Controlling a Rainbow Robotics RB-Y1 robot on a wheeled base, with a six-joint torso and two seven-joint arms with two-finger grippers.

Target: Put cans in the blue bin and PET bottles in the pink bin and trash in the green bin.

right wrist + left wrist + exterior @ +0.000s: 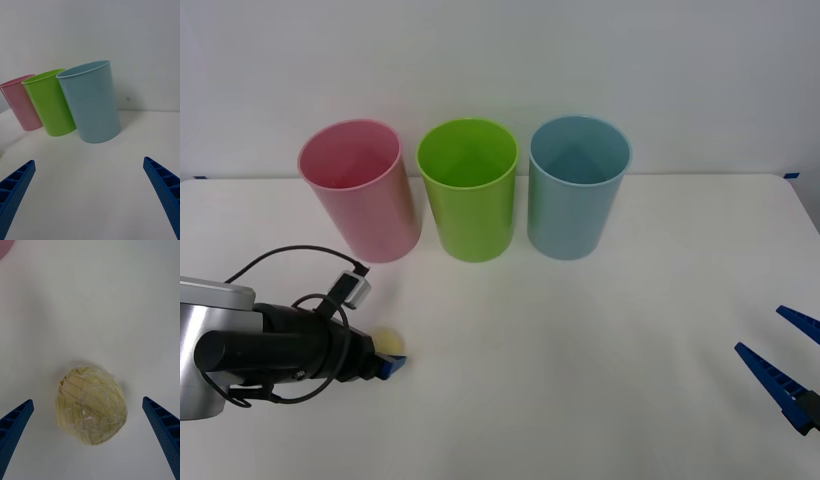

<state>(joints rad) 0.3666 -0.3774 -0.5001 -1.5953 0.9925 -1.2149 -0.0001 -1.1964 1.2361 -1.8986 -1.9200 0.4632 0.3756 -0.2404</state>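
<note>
The trash (90, 405), a pale yellow crumpled wad, lies on the white table (580, 350) at the front left (388, 342). My left gripper (90, 435) is low over it, open, with one blue finger (15, 427) on each side and not touching it; in the front view its fingertip (392, 366) pokes out beside the wad. At the back stand the pink bin (360, 190), the green bin (468, 188) and the blue bin (577, 186) in a row. My right gripper (780, 365) waits open at the front right, facing the bins (93, 103).
The three bins stand close together near the wall, upright and open-topped. The left arm's black wrist and cables (290, 345) reach in from the left edge. White tabletop lies between the bins and both grippers.
</note>
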